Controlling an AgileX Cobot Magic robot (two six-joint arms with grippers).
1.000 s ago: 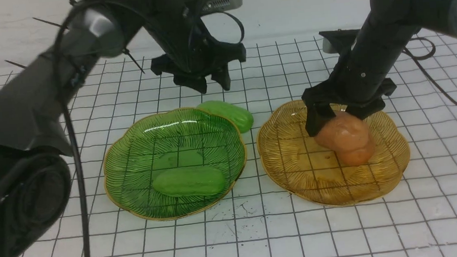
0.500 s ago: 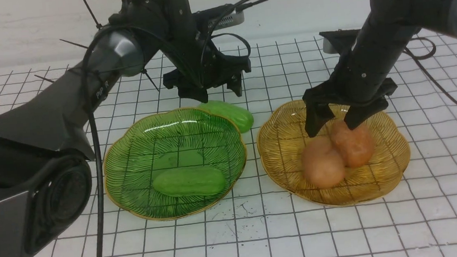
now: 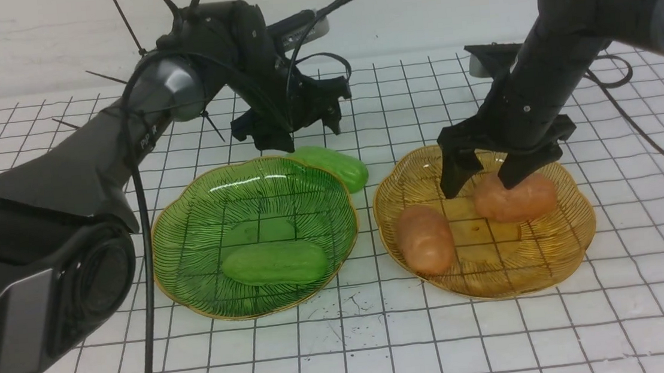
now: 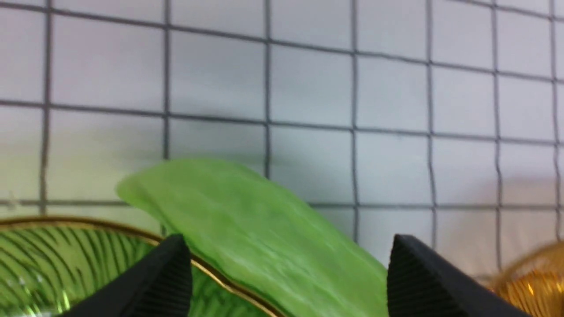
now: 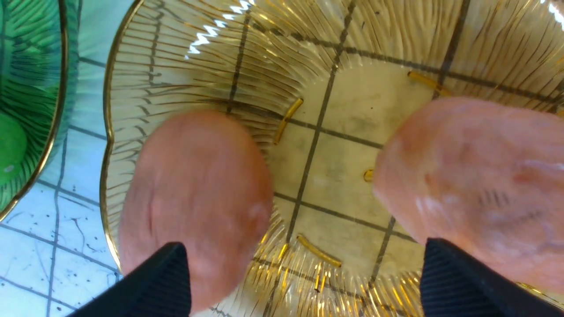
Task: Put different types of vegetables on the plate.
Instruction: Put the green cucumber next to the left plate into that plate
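Lying beside green plate (image 3: 210, 222), far rim; cucumber (image 3: 336, 163)

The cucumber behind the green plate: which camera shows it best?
The left wrist view: the cucumber fills much of the frame. The front view shows it small, partly behind the green plate rim. The right wrist view misses it.

A dark grid crossed the white tabletop (image 3: 381, 338), fine dark ribs and a gold rim marked the green plate (image 3: 191, 223), gold ribs the amber plate (image 3: 531, 265), the near cucumber (image 3: 274, 264) and far cucumber (image 3: 336, 165) were glossy light green, and the left potato (image 3: 425, 238) and right potato (image 3: 516, 199) orange-brown.
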